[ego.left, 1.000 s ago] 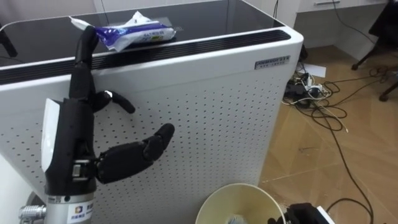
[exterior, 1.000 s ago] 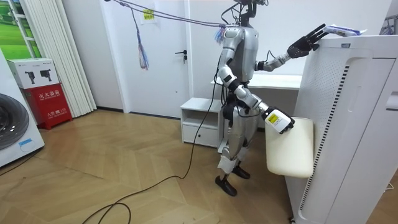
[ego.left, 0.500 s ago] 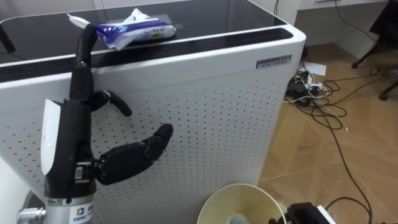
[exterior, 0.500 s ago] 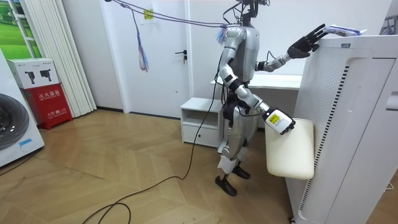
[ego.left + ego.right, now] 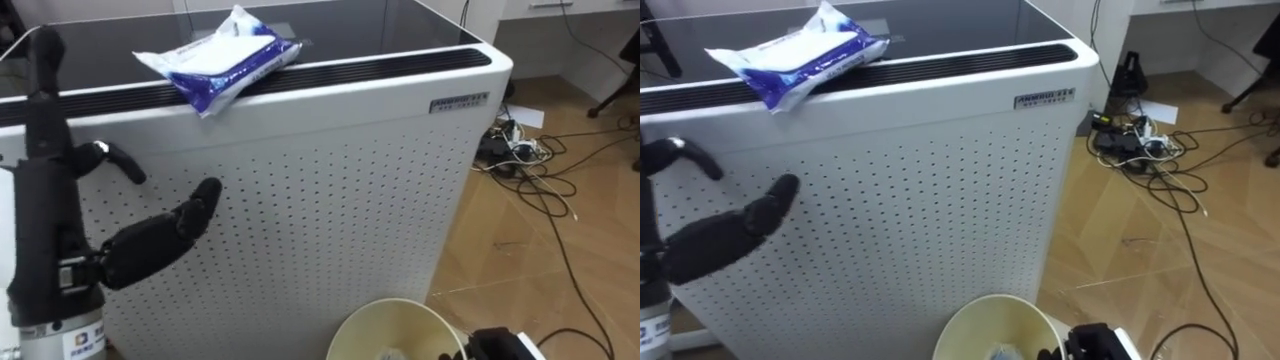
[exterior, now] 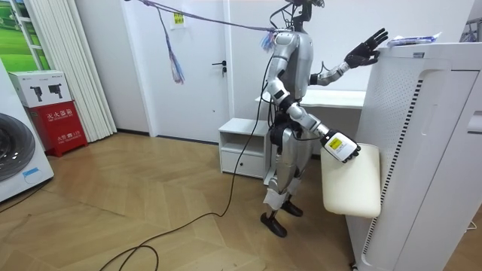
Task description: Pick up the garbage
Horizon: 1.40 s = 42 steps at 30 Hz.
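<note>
A blue and white wrapper point(image 5: 222, 60) lies on the dark top of a tall white perforated appliance point(image 5: 330, 170), near its front edge. My left hand point(image 5: 45, 200) is raised in front of the appliance, left of the wrapper and apart from it, open with straight fingers. In the room view the left hand point(image 6: 364, 51) is held up at the appliance's top corner, short of the wrapper point(image 6: 413, 38). My right hand point(image 5: 495, 345) grips the rim of a cream bin point(image 5: 385, 305) held low against the appliance's front.
I stand close to the appliance point(image 6: 422, 150). Tangled cables point(image 5: 530, 165) lie on the wood floor to its right. A low white cabinet point(image 6: 241, 147) and a desk stand behind me. A washing machine point(image 6: 19, 158) and a red box point(image 6: 56, 120) are at the room view's left.
My left hand has drawn back from the wrapper and the appliance's edge, its fingers more upright. The head view has shifted. The bin and right hand stay put.
</note>
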Motion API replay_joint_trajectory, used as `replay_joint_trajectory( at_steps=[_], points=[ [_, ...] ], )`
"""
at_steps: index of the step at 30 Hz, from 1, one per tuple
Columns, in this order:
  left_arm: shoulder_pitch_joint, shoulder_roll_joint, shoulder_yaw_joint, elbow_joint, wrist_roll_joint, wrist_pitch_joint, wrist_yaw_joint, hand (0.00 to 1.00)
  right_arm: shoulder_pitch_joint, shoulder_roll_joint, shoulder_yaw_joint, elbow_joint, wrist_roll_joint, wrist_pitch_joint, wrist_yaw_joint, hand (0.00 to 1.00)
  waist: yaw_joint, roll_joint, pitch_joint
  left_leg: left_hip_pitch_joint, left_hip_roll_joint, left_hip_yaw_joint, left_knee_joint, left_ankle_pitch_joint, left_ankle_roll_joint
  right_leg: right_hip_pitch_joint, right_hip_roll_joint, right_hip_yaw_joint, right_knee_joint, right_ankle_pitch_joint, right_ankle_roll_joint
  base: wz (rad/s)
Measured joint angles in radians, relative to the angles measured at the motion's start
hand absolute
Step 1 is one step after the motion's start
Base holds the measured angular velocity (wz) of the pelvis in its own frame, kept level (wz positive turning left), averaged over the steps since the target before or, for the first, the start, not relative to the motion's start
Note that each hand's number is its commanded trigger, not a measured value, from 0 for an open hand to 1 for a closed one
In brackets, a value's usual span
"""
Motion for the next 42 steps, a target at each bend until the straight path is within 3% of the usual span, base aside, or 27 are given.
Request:
replay_joint_trajectory(
  at_steps=[7, 17, 23, 30, 36, 42],
  points=[
    [0.005, -0.009, 0.049, 0.000, -0.002, 0.030, 0.074, 0.00, 0.001, 0.000, -0.003, 0.000, 0.000, 0.011, 0.001, 1.00, 0.016, -0.010, 0.0014, -0.004, 0.000, -0.008, 0.001, 0.000, 0.000, 0.000, -0.001, -0.008, -0.003, 0.000, 0.000, 0.02],
    [0.005, -0.010, 0.047, 0.000, 0.006, 0.045, 0.109, 0.00, 0.001, 0.002, -0.002, 0.000, -0.003, 0.013, 0.011, 1.00, 0.014, -0.011, 0.0018, -0.006, -0.001, -0.011, 0.001, 0.000, 0.000, 0.003, 0.000, -0.009, -0.009, 0.000, 0.000, 0.00],
    [-0.001, -0.002, 0.026, -0.004, 0.069, 0.052, 0.127, 0.00, 0.001, 0.002, -0.002, 0.000, 0.000, 0.017, 0.011, 1.00, 0.002, -0.010, 0.0025, -0.003, -0.002, -0.024, 0.007, 0.000, 0.000, 0.016, 0.000, -0.011, -0.016, 0.000, 0.000, 0.06],
    [-0.098, 0.043, -0.050, -0.006, 0.120, 0.056, 0.138, 0.00, -0.002, 0.001, -0.001, -0.001, 0.000, 0.017, 0.011, 1.00, -0.013, 0.007, 0.0084, -0.007, -0.002, -0.029, 0.011, 0.000, 0.000, 0.013, 0.000, -0.010, -0.014, 0.001, 0.002, 0.00],
    [-0.121, 0.046, -0.048, -0.010, 0.145, 0.058, 0.147, 0.00, -0.002, 0.000, 0.004, -0.013, -0.003, 0.017, 0.010, 1.00, -0.028, 0.038, 0.0079, -0.009, -0.002, -0.019, 0.009, 0.000, 0.000, 0.009, 0.000, -0.007, -0.013, 0.002, 0.003, -0.02],
    [-0.148, 0.050, -0.049, -0.074, 0.219, 0.063, 0.161, 0.00, -0.003, 0.002, 0.013, -0.013, 0.000, 0.017, 0.018, 1.00, -0.044, 0.038, 0.0086, 0.000, -0.002, -0.013, 0.000, 0.000, 0.000, 0.013, -0.002, -0.004, -0.017, 0.001, 0.003, -0.02]
  ],
)
